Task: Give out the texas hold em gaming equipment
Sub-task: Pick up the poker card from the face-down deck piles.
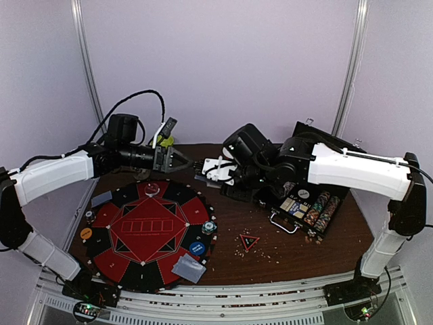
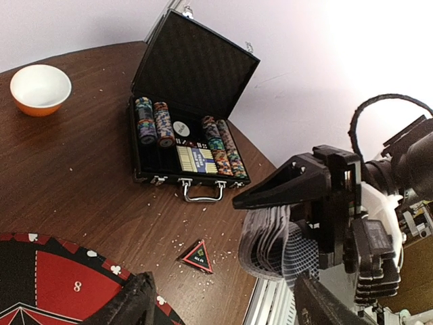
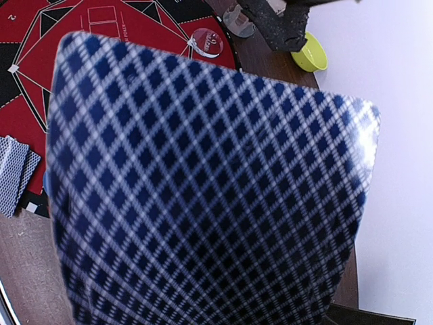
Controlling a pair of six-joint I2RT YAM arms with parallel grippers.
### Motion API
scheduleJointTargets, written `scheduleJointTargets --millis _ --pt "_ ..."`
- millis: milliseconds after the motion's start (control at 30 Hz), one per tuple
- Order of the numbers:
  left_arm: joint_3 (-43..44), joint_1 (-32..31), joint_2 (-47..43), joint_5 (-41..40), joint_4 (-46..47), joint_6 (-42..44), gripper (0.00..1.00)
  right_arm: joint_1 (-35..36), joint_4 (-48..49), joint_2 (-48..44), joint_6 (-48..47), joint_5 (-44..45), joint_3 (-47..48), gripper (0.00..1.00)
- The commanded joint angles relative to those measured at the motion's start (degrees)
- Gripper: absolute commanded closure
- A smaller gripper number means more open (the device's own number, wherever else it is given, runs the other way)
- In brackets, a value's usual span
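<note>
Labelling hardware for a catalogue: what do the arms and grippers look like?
Left arm and right arm: white shells on long links, black joints. A black cable loops above the left. Left gripper and right gripper: black, wedge-shaped fingers.

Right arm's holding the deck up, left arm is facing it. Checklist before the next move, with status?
1. Deck secured in right end effector: ok. It is clamped on the stack.
2. Left end effector open: ok. Its fingers stand apart in the left wrist view.
3. End effectors lined up: they face each other with a gap in the top view, ok. Height match: cannot tell.
4. One card separated for pickup: cannot tell. The deck's free edges look splayed in the left wrist view.
5. Already dealt: two card piles lie at the edge of the mat, ok. Next seat: cannot tell.
</note>
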Motion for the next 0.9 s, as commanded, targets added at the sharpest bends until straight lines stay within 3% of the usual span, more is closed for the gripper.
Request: scheduleJointTargets --millis 0,167,300,433,567,667,867 --pt "1.6 -0.5 1.1 3.9 5.1 -1.7 0.27 0.3 -0.4 0.4 -0.4 -0.2 1.5 0.53" --pt "2.4 -2.3 2.7 4.1 4.4 -1.4 0.26 0.3 -0.4 0.7 -0.4 -0.1 1.7 0.53" --pt "2.9 -2.5 3.7 3.5 4.2 -1.5 0.33 0.3 -0.4 0.8 -0.5 -0.3 1.7 0.53" --pt "3.3 -2.9 4.0 4.4 4.5 -1.3 0.44 0.3 -0.5 0.8 -0.4 -0.2 1.7 0.53" --pt "3.0 -2.9 3.7 5.2 4.3 -0.8 0.64 0.4 -0.4 0.7 -0.5 0.1 1.5 0.53" --pt "2.8 -2.9 3.4 6.7 4.4 -0.8 0.74 0.3 -0.4 0.7 -0.4 0.3 1.3 0.53" --pt "3.0 -2.9 4.0 8.1 3.4 -0.9 0.67 0.3 -0.2 0.7 -0.5 0.4 1.3 0.53"
